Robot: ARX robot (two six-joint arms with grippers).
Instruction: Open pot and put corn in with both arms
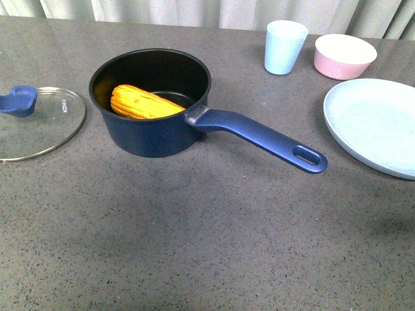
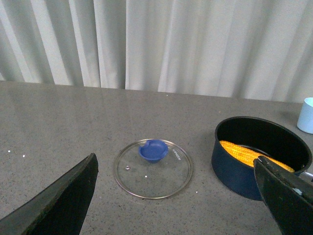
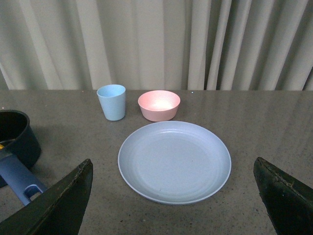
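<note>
Inside the pot (image 1: pixel 150 103), corn (image 1: pixel 144 102) tilted, roughly in line with the handle (image 1: pixel 262 138).

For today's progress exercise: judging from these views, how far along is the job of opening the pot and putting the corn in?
Done: the lid lies on the table left of the pot, knob up, and the corn rests inside the pot. In hand: nothing; the left gripper and right gripper are both open and empty, clear of the things. Left: nothing of the task shows; it looks complete.
</note>
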